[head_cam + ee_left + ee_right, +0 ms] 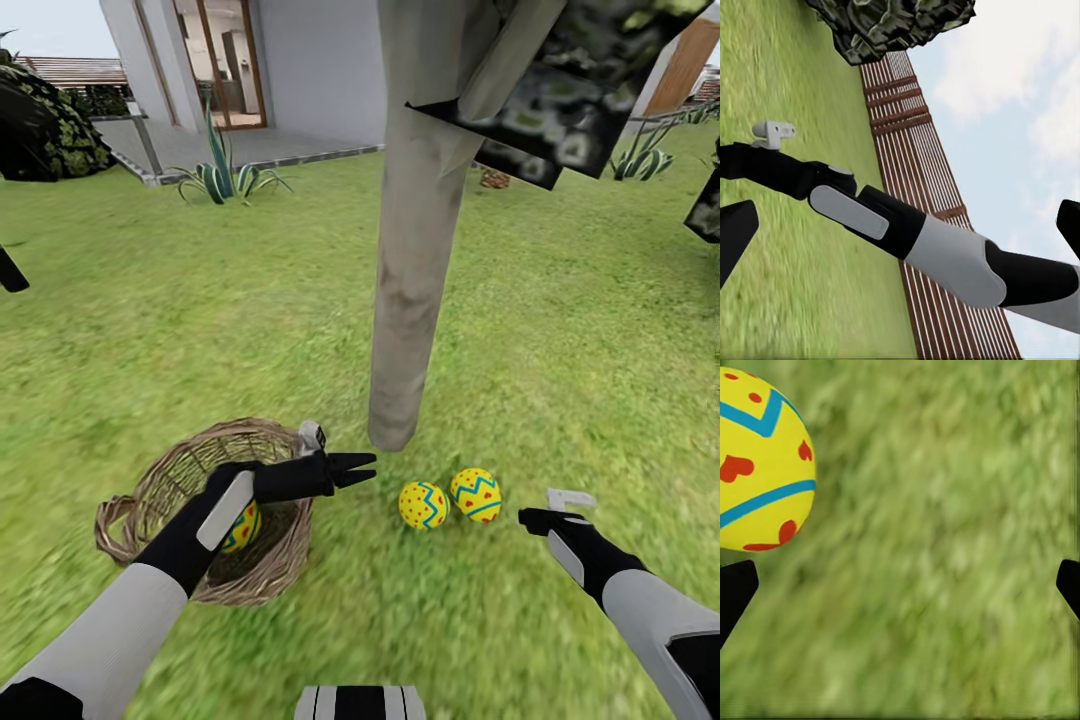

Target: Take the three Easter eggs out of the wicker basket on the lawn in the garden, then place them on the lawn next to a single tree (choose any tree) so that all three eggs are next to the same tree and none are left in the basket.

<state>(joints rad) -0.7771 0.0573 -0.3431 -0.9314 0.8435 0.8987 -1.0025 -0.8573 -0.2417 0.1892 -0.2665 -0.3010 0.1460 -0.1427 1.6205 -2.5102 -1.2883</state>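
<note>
The tree (410,300) rises from the lawn (250,320) straight ahead, a thick pale trunk. Two Easter eggs (423,505) (476,495) lie side by side on the grass just in front of its base. The third egg (243,528) sits inside the wicker basket (150,490) at lower left, half hidden by my left arm. My left gripper (360,468) (900,232) is open and empty, held over the basket's right rim and pointing toward the trunk. My right gripper (528,517) (900,585) is open and empty, just right of the nearer egg (761,465).
A white house (300,60) with a paved patio and spiky agave plants (220,175) stands at the back. Dark angular foliage (570,90) hangs at upper right, and a bush (45,125) sits far left. A brown slatted fence (915,150) shows behind my right arm.
</note>
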